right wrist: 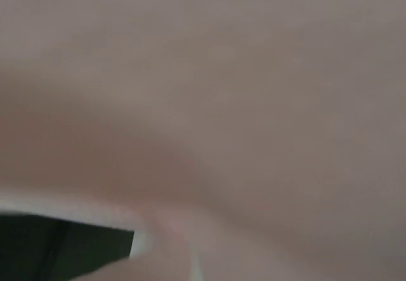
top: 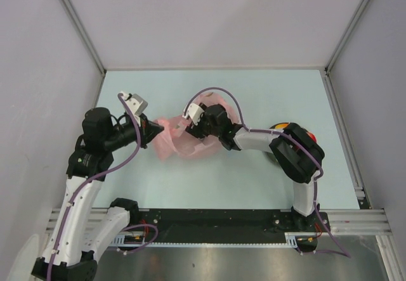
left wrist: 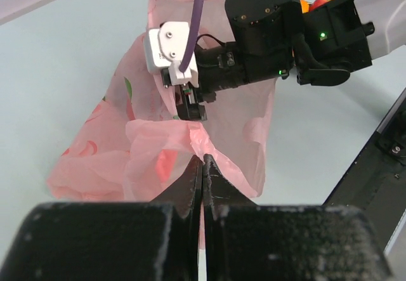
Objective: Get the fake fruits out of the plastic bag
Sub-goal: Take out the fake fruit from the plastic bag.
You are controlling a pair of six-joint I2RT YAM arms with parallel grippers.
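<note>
Crinkled translucent pink plastic bag (top: pixel 177 143) — left tool (left wrist: pixel 203 163) is pinching it, right tool (left wrist: pixel 192 111) is nosing in, spread untellable. Next, likely gripping the bag.

pale blue table (top: pixel 254 97), plain grey walls (top: pixel 216 14)

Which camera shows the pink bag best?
The left wrist view: the pink plastic bag fills its middle, pinched by the left gripper. The top view shows it small, partly hidden; the right wrist view is just pink blur.
</note>
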